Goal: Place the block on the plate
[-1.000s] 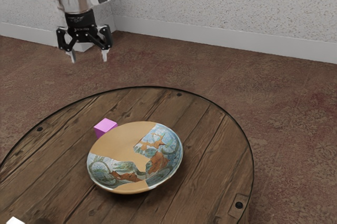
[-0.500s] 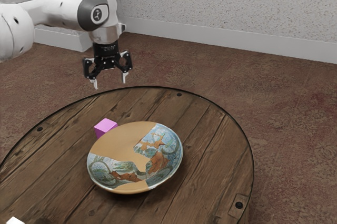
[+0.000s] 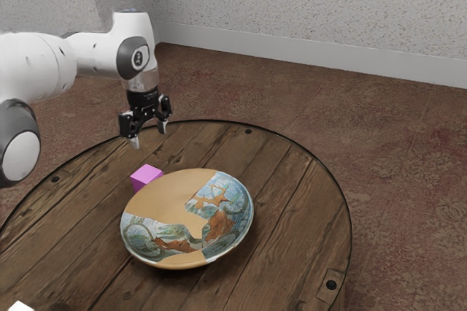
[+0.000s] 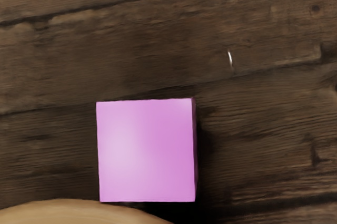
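Observation:
My gripper [image 3: 149, 141] hangs above the block in the exterior view, pointing down, its two fingers apart with nothing between them. The pink-purple block [image 3: 147, 174] rests on the table right by the plate's rim, the plate hiding its lower part. A wide round plate [image 3: 171, 198], tan with blue-green and rust patterns, lies on the table. Seen from my wrist, the block [image 4: 146, 150] shows its square top, and a tan piece of the plate's rim [image 4: 79, 212] is close beside it.
The round wooden table [image 3: 292, 201] has a dark metal edge and some bolts. A white object [image 3: 20, 306] is partly in view at the exterior view's lower left corner. A pale wall stands behind the brown floor.
In the exterior view my gripper has come down and toward the block from the upper left, and my hand has turned somewhat. Block and plate have stayed put.

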You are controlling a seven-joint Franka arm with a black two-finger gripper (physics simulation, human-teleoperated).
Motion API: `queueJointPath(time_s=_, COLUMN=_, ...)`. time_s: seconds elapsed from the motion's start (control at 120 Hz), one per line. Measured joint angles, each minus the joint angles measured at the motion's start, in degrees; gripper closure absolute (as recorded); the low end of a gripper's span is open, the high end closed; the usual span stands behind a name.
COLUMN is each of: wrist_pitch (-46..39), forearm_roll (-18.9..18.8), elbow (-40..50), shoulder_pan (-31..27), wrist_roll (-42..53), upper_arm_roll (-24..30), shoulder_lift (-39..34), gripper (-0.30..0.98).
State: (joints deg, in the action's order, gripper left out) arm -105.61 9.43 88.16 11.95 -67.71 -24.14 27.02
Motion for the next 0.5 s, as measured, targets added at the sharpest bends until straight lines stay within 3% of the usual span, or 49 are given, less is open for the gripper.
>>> queueJointPath(time_s=0.5, wrist_pitch=-5.7, forearm_roll=2.4, elbow=0.7, shoulder_pan=0.6, wrist_roll=-6.4, upper_arm_roll=0.6, shoulder_lift=2.2, gripper=0.0)
